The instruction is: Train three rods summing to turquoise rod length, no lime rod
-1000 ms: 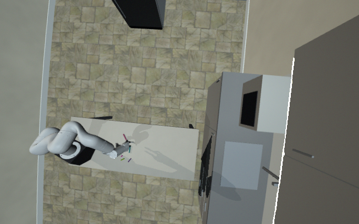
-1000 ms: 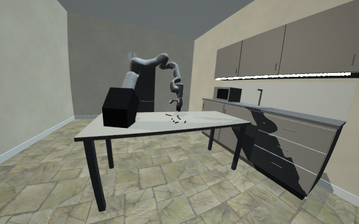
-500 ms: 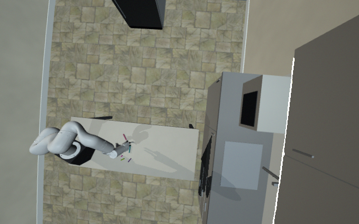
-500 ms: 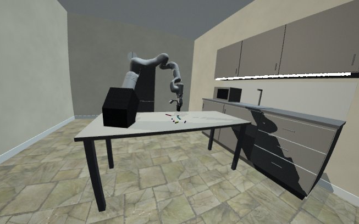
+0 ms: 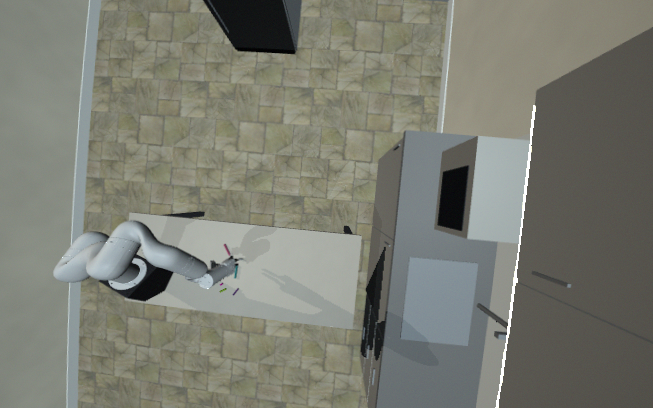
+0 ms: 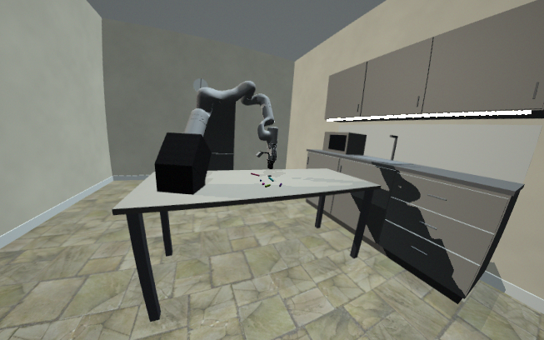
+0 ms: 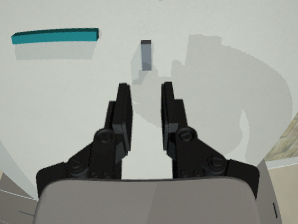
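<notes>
My gripper (image 7: 146, 97) (image 5: 237, 260) (image 6: 270, 165) hangs above the table with its fingers drawn in to a narrow gap and nothing between them. A short grey rod (image 7: 145, 54) lies flat on the table just beyond the fingertips, in line with the gap. The turquoise rod (image 7: 55, 35) (image 5: 236, 271) (image 6: 270, 178) lies to its left in the wrist view.
A lime rod (image 5: 222, 290) (image 6: 267, 185), a purple rod (image 5: 235, 291) (image 6: 280, 184) and a small magenta rod (image 6: 261, 181) lie nearer the table's front. The arm's black base box (image 6: 181, 162) stands on the table (image 5: 308, 273) (image 6: 222, 190). A kitchen counter runs along the right.
</notes>
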`<state>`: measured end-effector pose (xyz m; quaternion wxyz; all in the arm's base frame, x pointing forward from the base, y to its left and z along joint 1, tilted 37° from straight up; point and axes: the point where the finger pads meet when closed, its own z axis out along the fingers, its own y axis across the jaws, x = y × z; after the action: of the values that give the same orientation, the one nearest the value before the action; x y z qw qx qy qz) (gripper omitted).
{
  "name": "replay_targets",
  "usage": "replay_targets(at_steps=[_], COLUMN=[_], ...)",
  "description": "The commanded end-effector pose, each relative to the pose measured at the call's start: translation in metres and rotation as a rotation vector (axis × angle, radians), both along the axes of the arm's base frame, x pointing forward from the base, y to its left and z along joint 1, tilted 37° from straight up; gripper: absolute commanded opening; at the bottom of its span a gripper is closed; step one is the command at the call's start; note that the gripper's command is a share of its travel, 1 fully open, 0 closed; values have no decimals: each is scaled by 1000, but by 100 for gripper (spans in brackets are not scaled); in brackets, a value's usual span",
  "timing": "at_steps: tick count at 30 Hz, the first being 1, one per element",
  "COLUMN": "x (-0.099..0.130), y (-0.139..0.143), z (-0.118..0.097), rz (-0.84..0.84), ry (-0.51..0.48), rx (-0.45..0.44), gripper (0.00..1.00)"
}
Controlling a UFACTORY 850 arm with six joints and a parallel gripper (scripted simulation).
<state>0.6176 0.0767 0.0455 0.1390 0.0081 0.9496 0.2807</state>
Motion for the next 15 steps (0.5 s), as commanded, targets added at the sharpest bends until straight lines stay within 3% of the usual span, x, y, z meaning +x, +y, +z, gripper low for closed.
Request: replay_targets(at_steps=[1,15], x=[1,2], y=[0,3], z=[1,-4], rz=[-1,0], ry=[-1,-1], rx=[0,0], gripper=[24,24])
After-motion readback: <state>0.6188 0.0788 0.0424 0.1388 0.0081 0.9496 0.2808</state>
